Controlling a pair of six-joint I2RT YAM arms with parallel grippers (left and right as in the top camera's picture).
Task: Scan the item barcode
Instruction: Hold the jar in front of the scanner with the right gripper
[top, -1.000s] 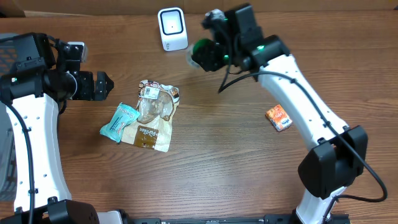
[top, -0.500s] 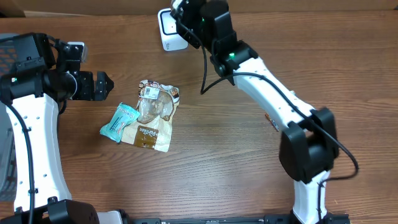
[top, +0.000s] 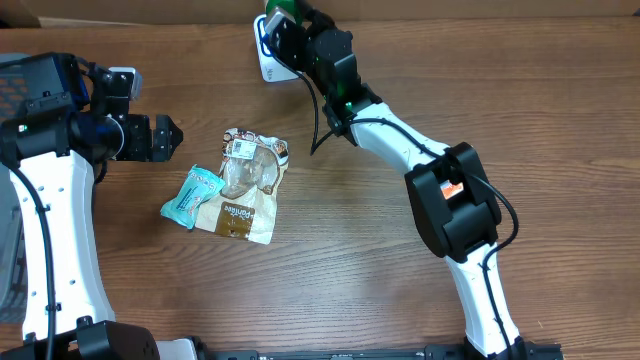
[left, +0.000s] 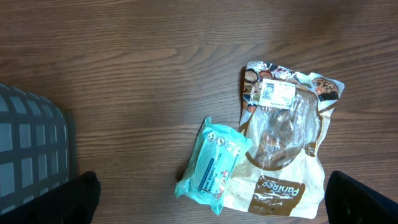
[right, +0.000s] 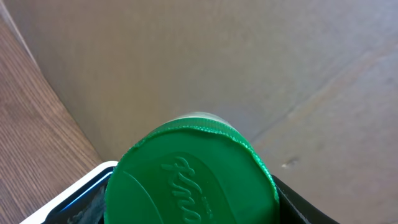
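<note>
A green-lidded container (right: 193, 180) fills the right wrist view, with my right gripper (right: 193, 208) shut on it and a dark finger (right: 305, 205) showing at its right side. In the overhead view the right gripper (top: 292, 24) holds the green item (top: 279, 8) at the table's far edge, right above the white barcode scanner (top: 266, 60). The scanner's white rim (right: 74, 190) shows just left of the lid. My left gripper (top: 166, 137) stands open at the left, apart from all items, its fingertips (left: 81, 199) wide in the left wrist view.
A bread bag (top: 248, 185) and a teal wipes pack (top: 190, 197) lie left of the table's middle, also seen as bread bag (left: 286, 143) and wipes pack (left: 214, 165). A grey basket (left: 31, 149) stands at the left. A cardboard wall (right: 217, 56) rises behind the scanner.
The right arm has swung left and toward the far edge, carrying the green-lidded container up to the scanner. The left arm and the items on the table have not moved.
</note>
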